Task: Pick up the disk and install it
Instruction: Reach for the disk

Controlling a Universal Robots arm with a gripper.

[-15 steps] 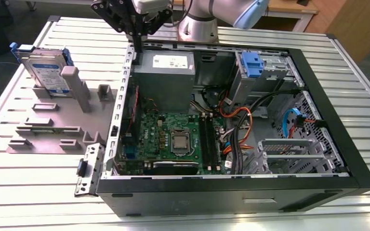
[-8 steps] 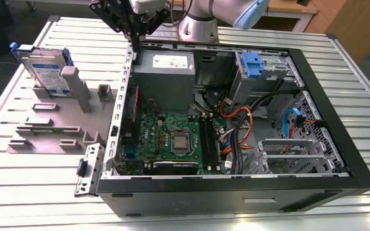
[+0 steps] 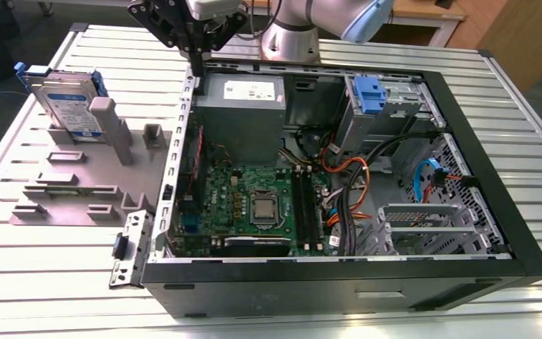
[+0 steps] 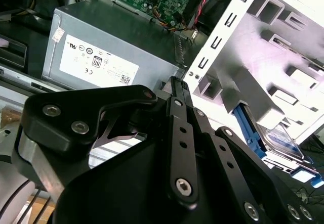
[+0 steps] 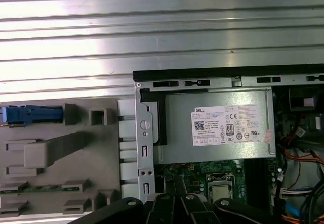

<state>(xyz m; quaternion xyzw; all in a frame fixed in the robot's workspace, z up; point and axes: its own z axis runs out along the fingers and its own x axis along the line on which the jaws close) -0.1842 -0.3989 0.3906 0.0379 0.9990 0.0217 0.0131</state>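
While the open computer case (image 3: 299,282) held a motherboard (image 3: 252,198), a grey power supply (image 3: 243,99) and a blue bracket (image 3: 369,93), the grey fixture tray (image 3: 8,191) beside it held the disk (image 3: 64,106) upright in a slot. The gripper (image 3: 195,69), fingers pressed together and empty, hung above the case's wall near the power supply.

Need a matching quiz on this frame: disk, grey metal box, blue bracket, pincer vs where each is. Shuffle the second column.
1. disk
2. grey metal box
3. blue bracket
4. pincer

A. on the drive cage inside the case
B. upright in the grey rack outside the case
C. above the case's wall, apart from the disk
D. in a corner of the case, white sticker showing

Pairs: 1-B, 2-D, 3-A, 4-C
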